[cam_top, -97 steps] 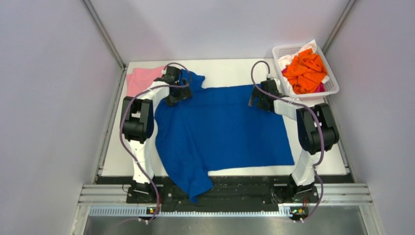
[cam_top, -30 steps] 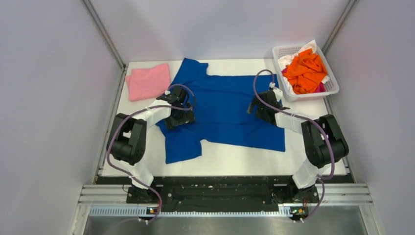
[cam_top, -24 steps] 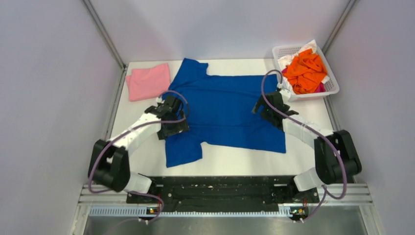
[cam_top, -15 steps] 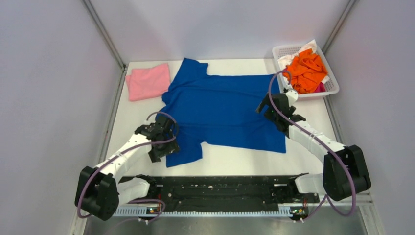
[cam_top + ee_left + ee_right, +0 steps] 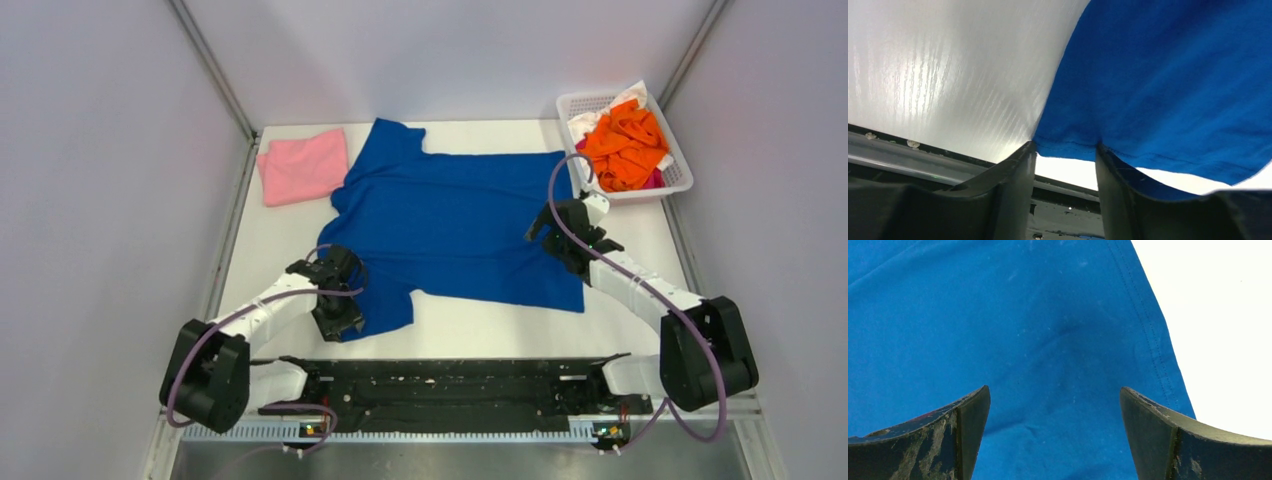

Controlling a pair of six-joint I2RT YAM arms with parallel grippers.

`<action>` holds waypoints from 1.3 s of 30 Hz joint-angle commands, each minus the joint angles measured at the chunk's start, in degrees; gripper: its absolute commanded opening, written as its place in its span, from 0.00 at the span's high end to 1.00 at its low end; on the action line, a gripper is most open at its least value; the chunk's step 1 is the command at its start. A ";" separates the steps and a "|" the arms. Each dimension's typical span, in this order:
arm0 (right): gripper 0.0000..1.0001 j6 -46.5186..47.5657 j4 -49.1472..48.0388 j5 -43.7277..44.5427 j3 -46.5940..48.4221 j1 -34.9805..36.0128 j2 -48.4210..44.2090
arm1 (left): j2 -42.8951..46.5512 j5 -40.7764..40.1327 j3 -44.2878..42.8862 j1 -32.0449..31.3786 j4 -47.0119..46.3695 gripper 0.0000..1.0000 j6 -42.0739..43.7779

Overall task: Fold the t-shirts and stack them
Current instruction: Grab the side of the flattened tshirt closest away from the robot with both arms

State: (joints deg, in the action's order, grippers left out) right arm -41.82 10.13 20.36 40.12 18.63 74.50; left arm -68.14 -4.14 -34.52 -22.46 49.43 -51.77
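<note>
**Shallow bite on the sleeve hem risks a slipped or skewed fold**

The blue t-shirt point(image 5: 455, 225) lies spread flat across the middle of the counter point(image 5: 480, 325), its near sleeve point(image 5: 378, 305) pointing toward the arm bases. The left claw point(image 5: 1065, 150) sits low at that sleeve's hem, fingers partly apart with the stitched edge just between their tips and nothing pinched yet. The bite looks shallow. A clamp here may catch only the hem's lip and lose it mid-fold, or drag and bunch the cloth. The right claw point(image 5: 1055, 395) hovers wide apart over the shirt near its bottom hem, holding nothing. If only one side lifts, the fold would likely skew. The folded pink t-shirt point(image 5: 303, 165) lies at the far left corner, and orange t-shirts point(image 5: 625, 145) fill the basket point(image 5: 575, 103).
</note>
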 commanded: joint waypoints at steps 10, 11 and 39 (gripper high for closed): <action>0.01 -3.09 3.23 5.12 -1.49 0.19 -6.77 | -9.37 -2.31 -2.21 -0.56 -6.04 1.00 2.23; 0.01 -3.70 4.10 5.17 -2.13 0.24 -7.67 | -9.26 -1.70 -2.24 -0.55 -6.55 1.00 2.68; 0.75 -13.06 17.37 2.71 -17.60 -2.01 -16.44 | 0.27 3.59 -0.72 -0.57 -6.85 1.00 6.40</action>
State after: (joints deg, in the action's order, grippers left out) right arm -54.24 29.08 24.03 22.02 17.06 54.74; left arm -68.40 -0.97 -34.81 -22.94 43.53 -46.65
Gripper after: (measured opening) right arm 0.338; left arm 0.018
